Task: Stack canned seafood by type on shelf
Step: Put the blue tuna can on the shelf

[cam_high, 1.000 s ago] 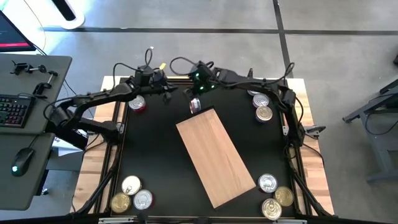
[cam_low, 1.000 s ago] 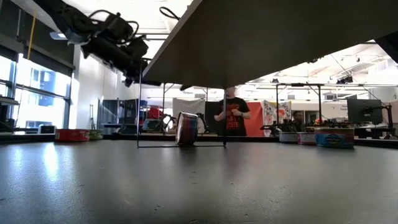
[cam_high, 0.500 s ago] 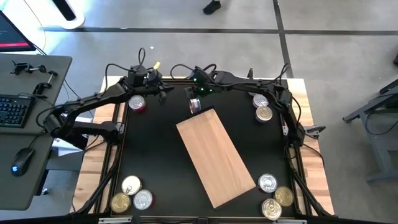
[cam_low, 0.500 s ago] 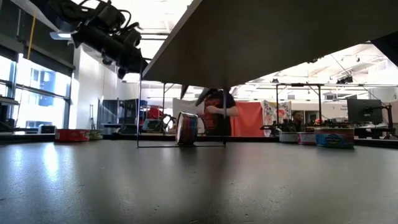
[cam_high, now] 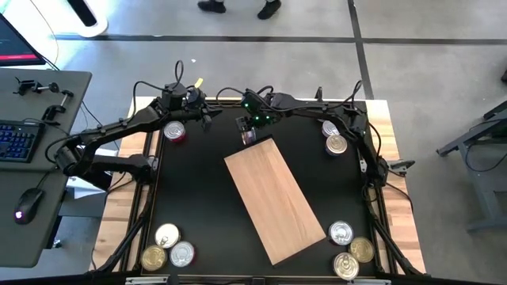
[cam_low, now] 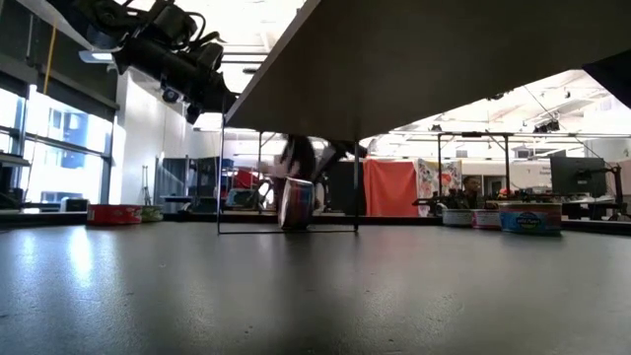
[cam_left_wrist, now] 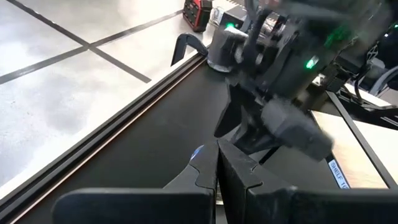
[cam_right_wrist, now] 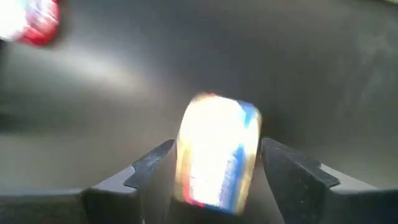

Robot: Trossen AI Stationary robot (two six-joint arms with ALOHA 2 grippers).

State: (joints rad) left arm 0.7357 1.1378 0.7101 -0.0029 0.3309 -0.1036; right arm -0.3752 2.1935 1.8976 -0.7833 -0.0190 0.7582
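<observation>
Straddling upended can (cam_right_wrist: 216, 152), right end effector (cam_right_wrist: 214, 171)

Wooden board (cam_high: 274, 198) stands raised on thin legs, diagonal mid-table, light brown with visible grain. One can (cam_high: 249, 135) stands on its edge just past the board's far corner, with a red and blue side label. Red-labelled can (cam_high: 174, 131) far left. Two cans (cam_high: 336, 143) far right. Three cans (cam_high: 167, 248) near left, gold and silver lids. Three cans (cam_high: 349, 252) near right.
</observation>
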